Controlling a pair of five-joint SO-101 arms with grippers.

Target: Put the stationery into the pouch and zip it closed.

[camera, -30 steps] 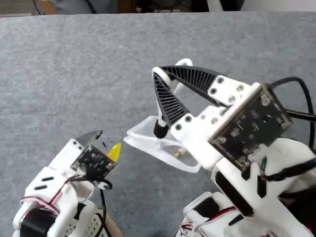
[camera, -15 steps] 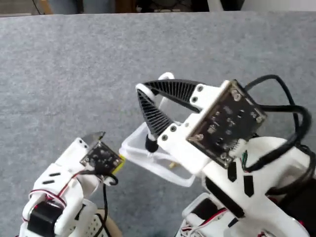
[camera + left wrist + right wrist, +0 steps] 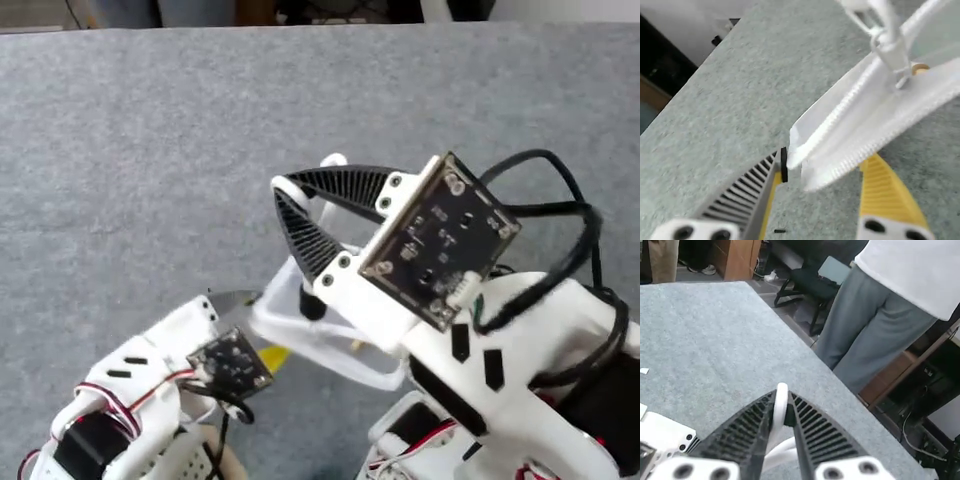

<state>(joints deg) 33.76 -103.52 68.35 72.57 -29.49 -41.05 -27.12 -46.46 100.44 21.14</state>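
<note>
A clear pouch [image 3: 318,335] with a white zip hangs above the grey cloth between the two arms. My right gripper [image 3: 283,186] hangs above it, its black fingers shut on a white zip loop [image 3: 782,402] that rises from the pouch. My left gripper [image 3: 827,162] is open, with its grey finger [image 3: 742,190] and yellow finger [image 3: 885,192] on either side of the pouch's near end [image 3: 840,145]. A black-capped stick [image 3: 311,302] with a gold tip [image 3: 355,344] shows at the pouch, half hidden under the right arm. In the high view the left gripper [image 3: 264,326] is at the pouch's left end.
Grey felt table [image 3: 150,150] stretches open to the far side and left. The table's far edge [image 3: 805,342] runs well beyond the right gripper. A small white scrap [image 3: 644,371] lies on the cloth. The right arm's body [image 3: 480,360] covers the near right.
The right gripper has swung left and nearer with the zip loop in it. The left gripper has moved right, so that its fingers now straddle the pouch's end.
</note>
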